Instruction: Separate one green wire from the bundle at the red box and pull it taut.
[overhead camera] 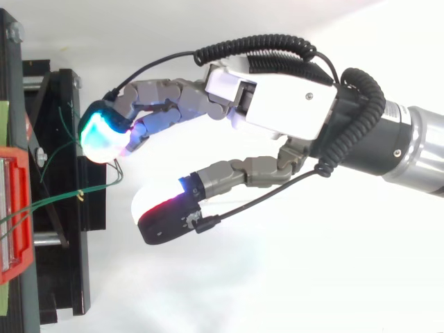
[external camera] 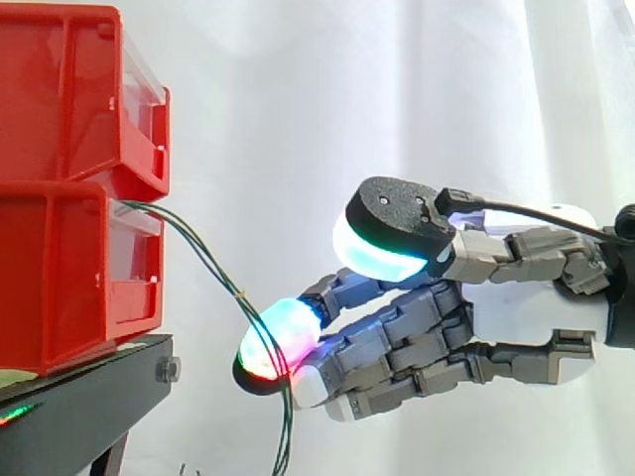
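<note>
Hand (external camera: 516, 288) was open: thumb (external camera: 392, 228) was spread high and well apart from the other fingers, which were loosely bent and pinched nothing. Green wires (external camera: 203, 253) left the front of the lower of the two stacked red bins (external camera: 60, 278), ahead of the fingertips. They sagged in a curve toward the hand and lay against the forward fingertip (external camera: 278, 337), which glowed green to red. Below that fingertip they hung down, slack, not taut. The strands ran together, none pulled apart from the rest. A small yellow tie (overhead camera: 81, 195) sat on the wires just ahead of the fingertip. From above, the wires crossed the black stand (overhead camera: 69, 229) between bins and hand. Palm was clear of the stand.
</note>
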Motion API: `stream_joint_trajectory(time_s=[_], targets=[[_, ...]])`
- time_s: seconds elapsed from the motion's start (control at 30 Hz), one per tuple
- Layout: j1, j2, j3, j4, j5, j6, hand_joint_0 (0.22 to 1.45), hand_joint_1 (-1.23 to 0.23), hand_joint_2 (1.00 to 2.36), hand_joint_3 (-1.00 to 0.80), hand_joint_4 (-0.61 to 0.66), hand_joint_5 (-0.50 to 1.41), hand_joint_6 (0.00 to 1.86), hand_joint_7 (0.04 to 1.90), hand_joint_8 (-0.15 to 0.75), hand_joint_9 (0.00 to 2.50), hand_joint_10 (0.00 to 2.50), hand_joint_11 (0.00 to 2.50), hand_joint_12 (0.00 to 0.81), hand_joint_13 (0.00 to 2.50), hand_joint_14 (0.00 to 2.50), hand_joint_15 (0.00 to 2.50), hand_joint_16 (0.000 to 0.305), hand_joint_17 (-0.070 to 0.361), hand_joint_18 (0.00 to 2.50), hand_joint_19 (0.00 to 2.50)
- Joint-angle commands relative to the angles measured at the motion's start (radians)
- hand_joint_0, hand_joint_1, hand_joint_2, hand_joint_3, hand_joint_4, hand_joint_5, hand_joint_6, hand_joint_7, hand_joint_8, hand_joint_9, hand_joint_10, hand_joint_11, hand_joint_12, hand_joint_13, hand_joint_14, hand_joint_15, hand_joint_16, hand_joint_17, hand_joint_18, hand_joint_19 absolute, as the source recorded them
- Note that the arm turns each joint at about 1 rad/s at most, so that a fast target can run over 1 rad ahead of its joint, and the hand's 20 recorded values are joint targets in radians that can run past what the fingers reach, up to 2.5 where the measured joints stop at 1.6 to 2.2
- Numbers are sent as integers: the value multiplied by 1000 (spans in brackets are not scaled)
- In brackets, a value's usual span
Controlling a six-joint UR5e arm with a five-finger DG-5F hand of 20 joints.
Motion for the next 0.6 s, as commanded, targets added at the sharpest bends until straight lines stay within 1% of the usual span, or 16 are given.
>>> stream_joint_trajectory(time_s=[0.0, 0.03, 0.07, 0.17, 0.27, 0.33, 0.43, 0.57], targets=[[4, -20, 4, 15, 4, -2, 520, -603, 1005, -440, 320, -148, 503, 885, 291, 699, 9, 437, 322, 471, 2, 80, 45, 101, 435, 111], [5, -22, 7, 21, 4, 1, 521, -601, 1005, -443, 323, -147, 503, 884, 291, 703, 9, 441, 322, 472, 1, 81, 45, 101, 436, 105], [4, -43, 12, 36, 1, 10, 521, -599, 1004, -441, 324, -144, 503, 890, 291, 705, 9, 444, 322, 475, 3, 84, 45, 101, 436, 105], [4, -54, 24, 47, 6, 26, 521, -594, 1004, -439, 328, -140, 503, 893, 293, 707, 9, 432, 323, 478, 2, 82, 45, 101, 436, 115], [5, -54, 33, 42, 4, 27, 539, -568, 1004, -440, 326, -135, 503, 904, 288, 707, 11, 435, 318, 478, 2, 86, 44, 99, 441, 124], [5, -54, 39, 30, 2, 26, 567, -540, 1005, -435, 324, -131, 503, 913, 282, 715, 10, 429, 311, 481, 3, 87, 43, 97, 446, 130], [5, -52, 69, -14, 1, 26, 578, -524, 1005, -431, 314, -129, 503, 926, 279, 718, 10, 428, 311, 485, 2, 92, 43, 96, 450, 141], [7, -52, 72, -25, 4, 29, 577, -529, 1006, -427, 309, -127, 503, 958, 283, 721, 10, 438, 309, 489, 3, 93, 43, 97, 462, 140]])
